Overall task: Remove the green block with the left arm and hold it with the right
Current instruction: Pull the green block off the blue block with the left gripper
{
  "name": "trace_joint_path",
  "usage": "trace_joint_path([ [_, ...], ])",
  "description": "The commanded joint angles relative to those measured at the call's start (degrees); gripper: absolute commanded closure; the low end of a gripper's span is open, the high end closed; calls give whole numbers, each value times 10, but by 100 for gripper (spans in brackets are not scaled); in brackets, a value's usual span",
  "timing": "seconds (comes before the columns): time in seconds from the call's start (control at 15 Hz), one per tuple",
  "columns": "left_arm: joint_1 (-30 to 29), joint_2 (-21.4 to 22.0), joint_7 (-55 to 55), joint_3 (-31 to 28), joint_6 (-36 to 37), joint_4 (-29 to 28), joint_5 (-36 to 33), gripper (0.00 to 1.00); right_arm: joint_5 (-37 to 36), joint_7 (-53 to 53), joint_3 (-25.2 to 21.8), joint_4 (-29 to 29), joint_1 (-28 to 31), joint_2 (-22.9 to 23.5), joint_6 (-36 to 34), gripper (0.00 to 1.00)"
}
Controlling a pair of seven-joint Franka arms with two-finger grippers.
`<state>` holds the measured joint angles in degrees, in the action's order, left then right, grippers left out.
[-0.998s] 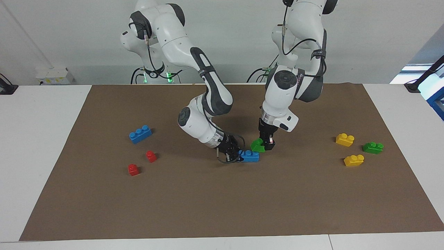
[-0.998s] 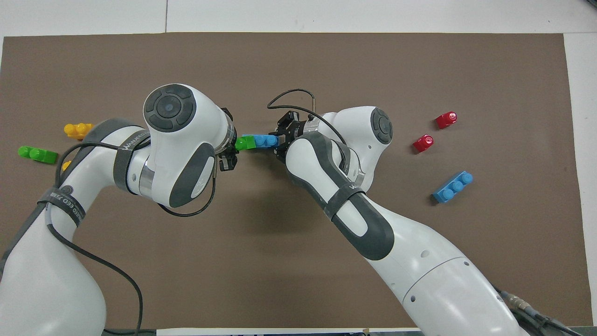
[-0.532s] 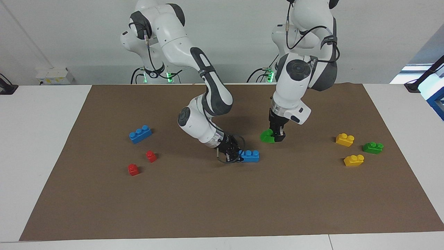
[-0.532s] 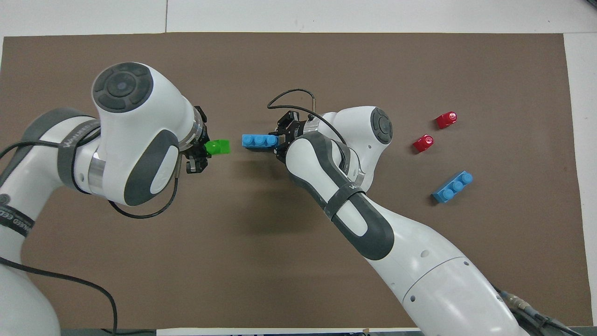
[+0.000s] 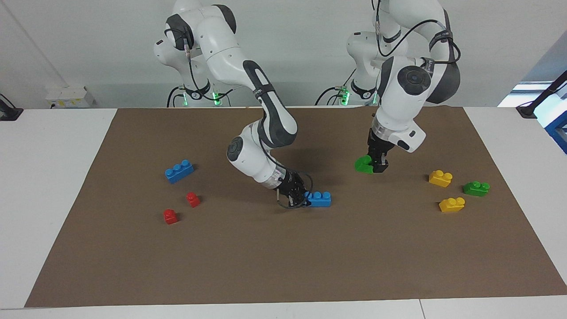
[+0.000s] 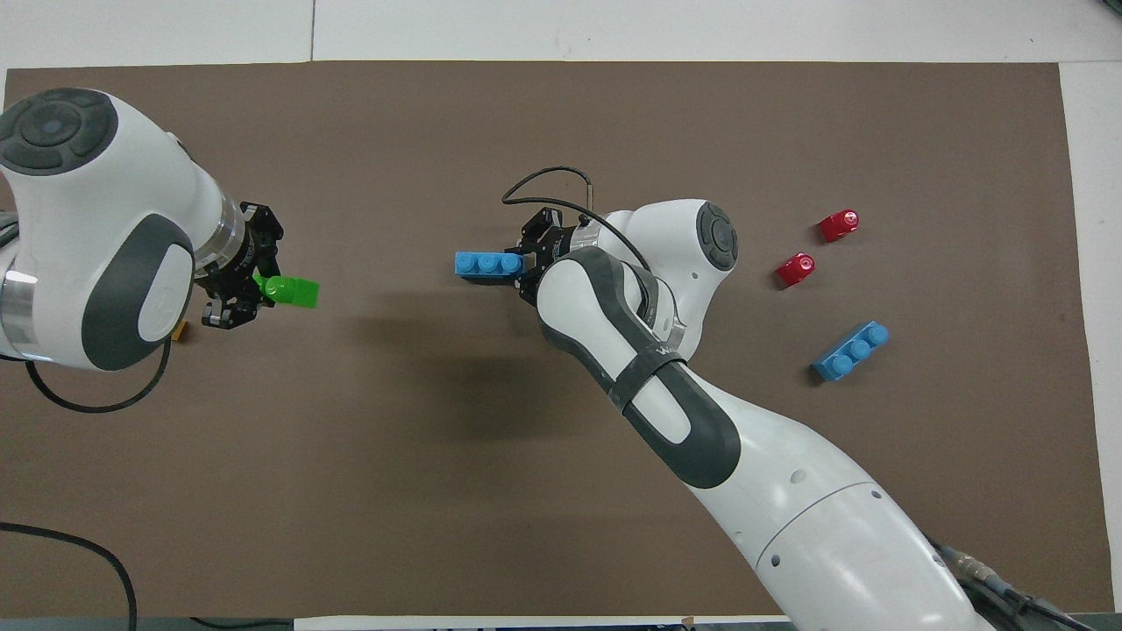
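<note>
A: Where is the green block (image 5: 364, 164) just now?

B: Pinched in the left pincer (image 5: 376, 167), which hangs in the air over the brown mat (image 5: 283, 266), tilted, with the block sticking out from its fingertips toward the middle of the bench (image 5: 53, 177).

A: And the right pincer (image 5: 297, 195)?

B: Down low at the mat's middle, fingers pressed onto one end of a blue three-stud brick (image 5: 320, 199) that lies flat on the mat. That brick and the green block are well apart.

A: Count the loose bricks for me.

B: Toward the left arm's end of the bench from the left pincer: two yellow bricks (image 5: 440, 177) (image 5: 451, 204) and one second green brick (image 5: 476, 188), close together. Toward the right arm's end from the right pincer: one more blue three-stud brick (image 5: 179, 171) and two small red bricks (image 5: 193, 199) (image 5: 170, 216).

A: So the totals?

B: Two green, two blue, two yellow, two red. Eight bricks, two of them gripped.

A: From overhead, can you see all of them?

B: No, the left arm covers most of the yellow and green group there.
</note>
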<state>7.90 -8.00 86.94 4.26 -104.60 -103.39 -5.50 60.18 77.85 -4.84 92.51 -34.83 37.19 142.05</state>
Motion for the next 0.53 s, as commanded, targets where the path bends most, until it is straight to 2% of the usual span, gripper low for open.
trace_joint_path([
  [0.0, -33, 22, -69, 5, -23, -37, -22, 100, 14, -9, 4, -12, 5, 17, 20, 100],
  [0.27, -72, 40, -107, 4, -145, -105, -31, 100, 14, -9, 4, -12, 5, 17, 21, 100],
  [0.47, -90, 33, -188, 4, -184, -117, -34, 100, 13, -9, 4, -12, 5, 17, 21, 100],
])
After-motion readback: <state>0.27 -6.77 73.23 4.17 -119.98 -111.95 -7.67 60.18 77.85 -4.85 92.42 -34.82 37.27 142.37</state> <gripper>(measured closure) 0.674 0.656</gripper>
